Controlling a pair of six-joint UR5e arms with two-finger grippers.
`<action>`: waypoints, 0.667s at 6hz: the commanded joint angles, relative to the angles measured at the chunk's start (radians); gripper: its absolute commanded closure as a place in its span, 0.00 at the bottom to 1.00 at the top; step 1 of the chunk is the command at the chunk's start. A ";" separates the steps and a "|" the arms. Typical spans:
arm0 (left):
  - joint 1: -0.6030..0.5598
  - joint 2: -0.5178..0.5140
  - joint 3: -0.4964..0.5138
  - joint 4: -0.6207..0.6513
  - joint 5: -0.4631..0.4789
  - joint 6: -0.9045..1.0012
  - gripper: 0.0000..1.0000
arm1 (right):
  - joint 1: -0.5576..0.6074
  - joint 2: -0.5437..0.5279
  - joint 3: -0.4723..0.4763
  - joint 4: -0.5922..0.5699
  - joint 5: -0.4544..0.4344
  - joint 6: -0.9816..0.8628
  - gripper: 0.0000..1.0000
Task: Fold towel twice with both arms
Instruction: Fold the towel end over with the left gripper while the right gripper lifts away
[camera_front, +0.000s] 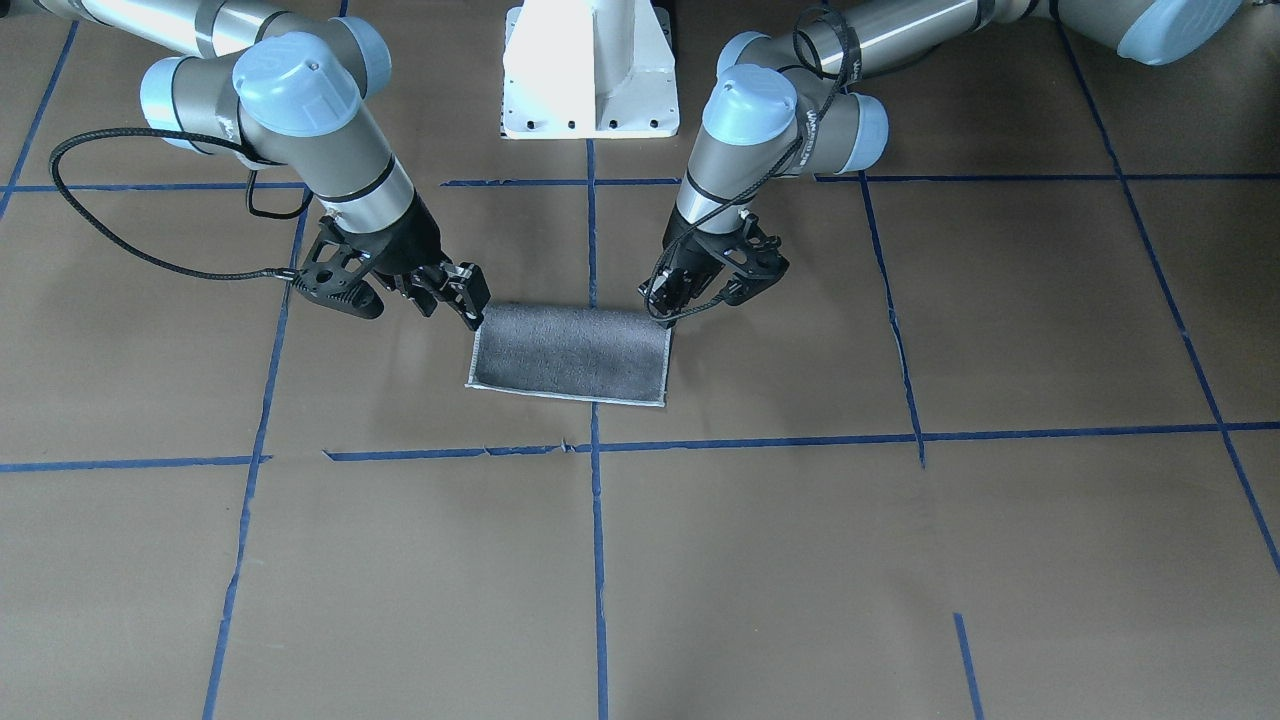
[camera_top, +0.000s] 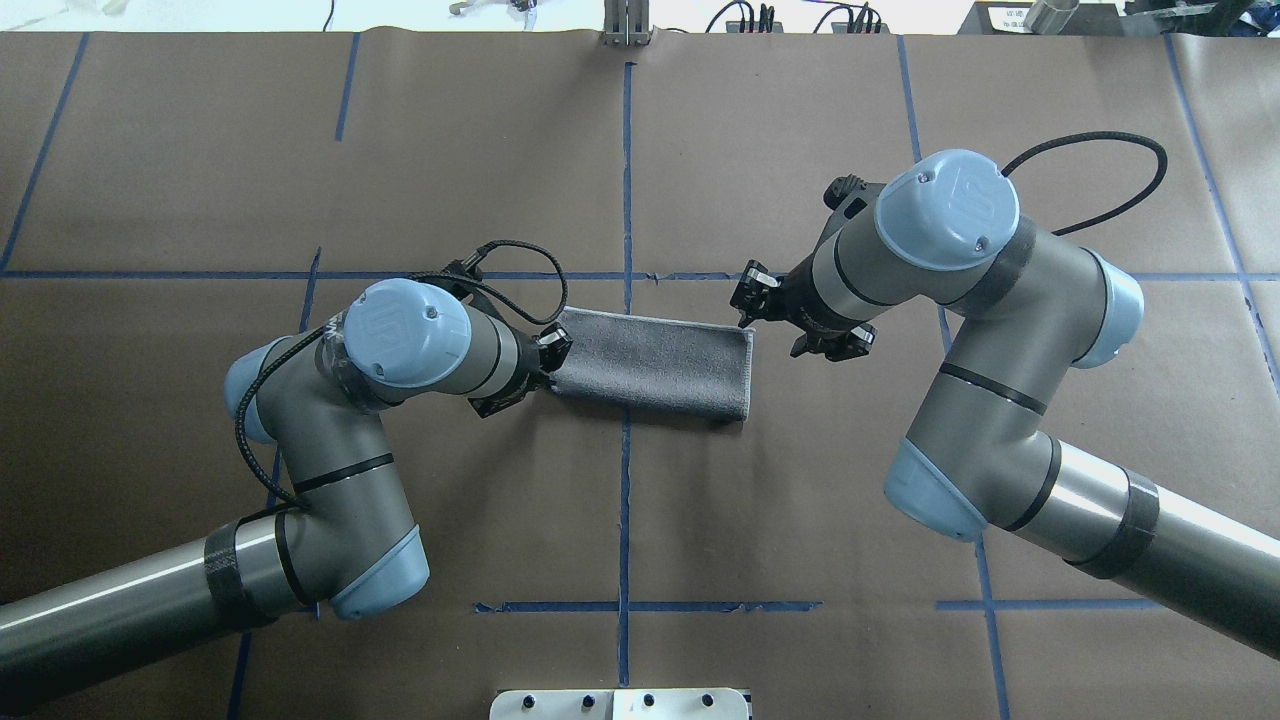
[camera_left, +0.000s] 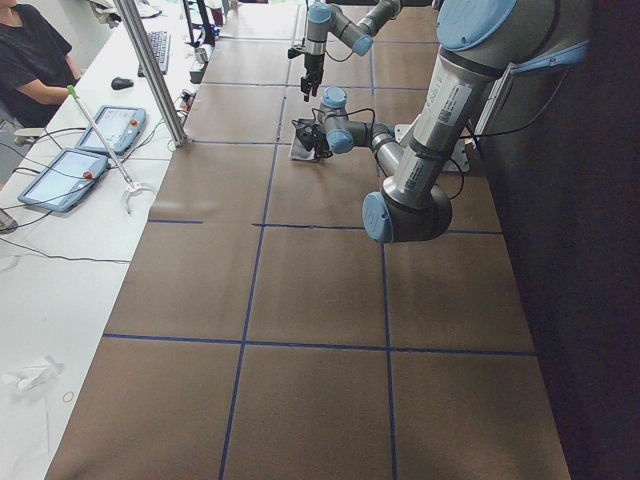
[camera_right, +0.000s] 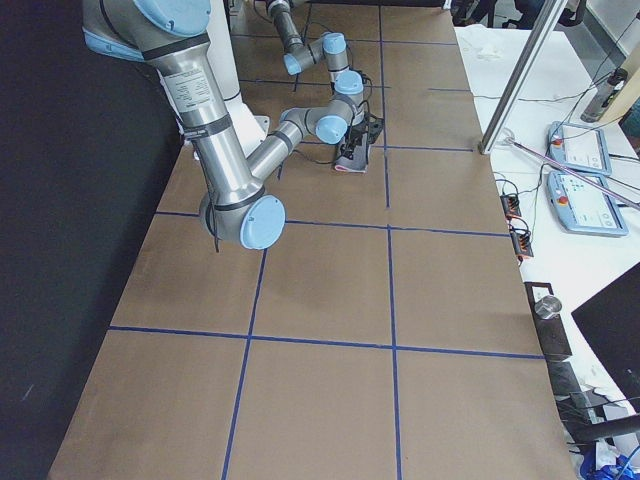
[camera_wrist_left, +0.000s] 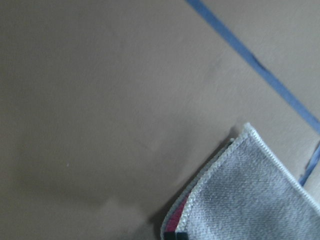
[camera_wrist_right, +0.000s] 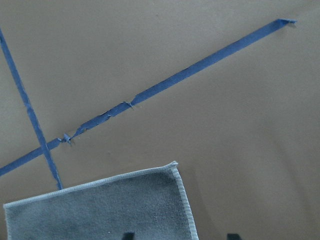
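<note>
Grey terry faced up on the towel in the front-facing view. It was a flat oblong, halved once, lying on the table in front of the white pedestal base, so I judged one fold made and the second not yet begun. The right gripper stood at one of the towel corners nearer the base, and the left gripper at the other.

Overhead, both wrists hid most of their fingers.

In the two side views the towel was too small to read.

The left wrist view showed a towel corner with pink between its layers. One dark tip sat at the cut-off bottom edge, seemingly pinched shut on the hem.

The right wrist view showed two fingertips parted on either side of the hem, holding nothing.
</note>
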 joint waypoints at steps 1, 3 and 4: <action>-0.022 0.018 -0.003 0.002 0.000 0.115 1.00 | 0.009 -0.020 0.023 -0.002 0.009 -0.001 0.31; -0.089 0.003 0.002 -0.010 0.000 0.294 1.00 | 0.079 -0.045 0.049 -0.003 0.085 -0.001 0.31; -0.097 -0.032 0.002 -0.010 0.002 0.343 0.99 | 0.124 -0.068 0.078 -0.003 0.133 -0.003 0.31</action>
